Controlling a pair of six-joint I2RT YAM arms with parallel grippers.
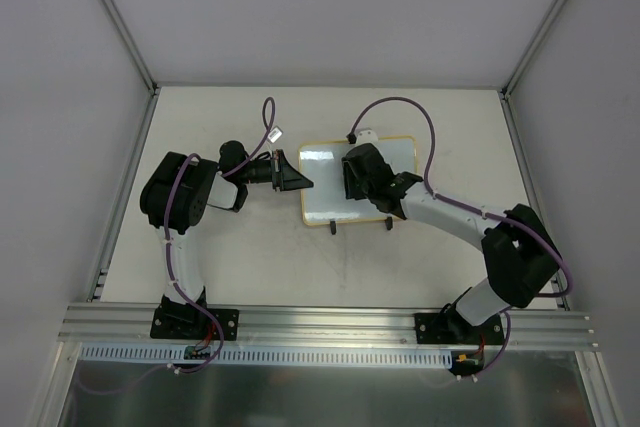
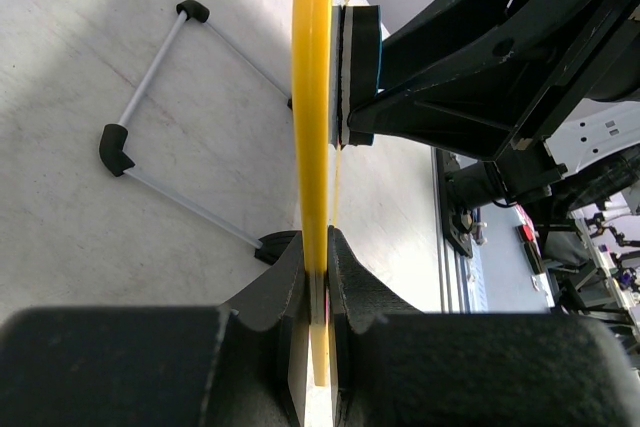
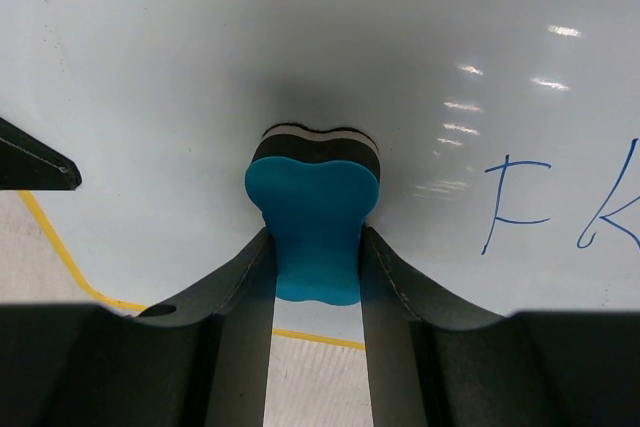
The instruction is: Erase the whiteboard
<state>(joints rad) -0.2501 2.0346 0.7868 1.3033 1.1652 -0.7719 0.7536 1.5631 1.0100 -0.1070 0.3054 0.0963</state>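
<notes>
The whiteboard (image 1: 325,182) stands near the table's middle, glossy white with a yellow frame and two black feet. My left gripper (image 1: 300,183) is shut on its left frame edge (image 2: 312,97), seen edge-on in the left wrist view. My right gripper (image 1: 352,179) is shut on a blue eraser block (image 3: 312,222), its dark felt pressed against the board's face (image 3: 200,67). Blue handwriting (image 3: 520,202) shows on the board to the eraser's right. The eraser also shows in the left wrist view (image 2: 362,47) against the board.
A wire stand with black end caps (image 2: 150,137) extends behind the board. An aluminium rail (image 1: 320,322) runs along the table's near edge. Cables loop from both wrists. Grey walls enclose the table on three sides.
</notes>
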